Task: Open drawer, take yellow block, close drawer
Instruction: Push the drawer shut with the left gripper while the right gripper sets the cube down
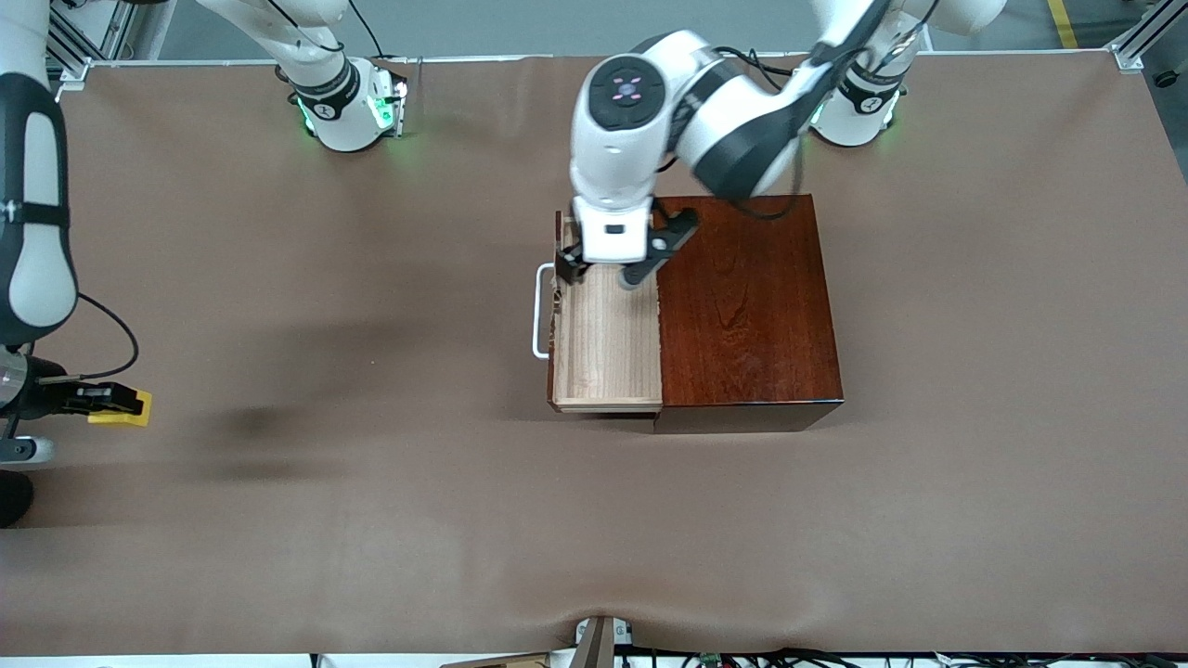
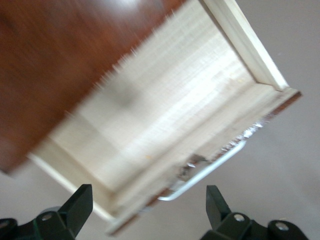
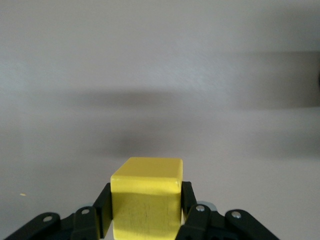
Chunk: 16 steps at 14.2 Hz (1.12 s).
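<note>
The drawer (image 1: 605,348) stands pulled out of the dark reddish-brown box (image 1: 747,306), its pale inside bare and its white handle (image 1: 539,314) toward the right arm's end. My left gripper (image 1: 601,275) hangs open over the drawer, holding nothing. In the left wrist view the drawer (image 2: 165,115), the handle (image 2: 210,169) and the box top (image 2: 55,60) lie below the open left gripper (image 2: 148,200). My right gripper (image 1: 111,401) is shut on the yellow block (image 1: 128,409) over the table's right-arm end. The right wrist view shows the yellow block (image 3: 146,185) clamped in the right gripper (image 3: 146,205).
A brown cover (image 1: 371,520) spreads over the whole table. Both arm bases (image 1: 348,111) stand along the edge farthest from the front camera. Cables (image 1: 742,657) and a small fixture (image 1: 601,640) sit at the nearest edge.
</note>
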Each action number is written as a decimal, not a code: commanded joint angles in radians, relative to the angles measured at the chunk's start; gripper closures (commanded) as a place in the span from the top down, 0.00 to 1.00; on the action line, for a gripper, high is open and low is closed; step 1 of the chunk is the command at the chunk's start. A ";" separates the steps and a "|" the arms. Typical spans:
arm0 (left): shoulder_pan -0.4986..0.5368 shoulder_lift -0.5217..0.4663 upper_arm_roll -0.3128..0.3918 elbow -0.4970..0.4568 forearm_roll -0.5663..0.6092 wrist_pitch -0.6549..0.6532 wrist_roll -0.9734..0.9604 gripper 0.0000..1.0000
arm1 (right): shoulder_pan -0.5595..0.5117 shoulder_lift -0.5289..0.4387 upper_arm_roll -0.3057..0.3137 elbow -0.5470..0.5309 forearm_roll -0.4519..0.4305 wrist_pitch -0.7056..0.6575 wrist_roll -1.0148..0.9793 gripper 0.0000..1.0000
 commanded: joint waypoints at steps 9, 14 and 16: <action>-0.162 0.227 0.097 0.140 0.044 0.197 -0.605 1.00 | -0.150 0.005 0.025 -0.174 -0.002 0.147 -0.201 0.09; -0.164 0.258 0.099 0.140 0.045 0.195 -0.689 1.00 | -0.250 -0.165 0.026 -0.464 -0.002 0.219 -0.296 0.02; -0.164 0.261 0.111 0.140 0.047 0.195 -0.689 1.00 | -0.297 -0.179 0.028 -0.533 -0.002 0.280 -0.350 0.01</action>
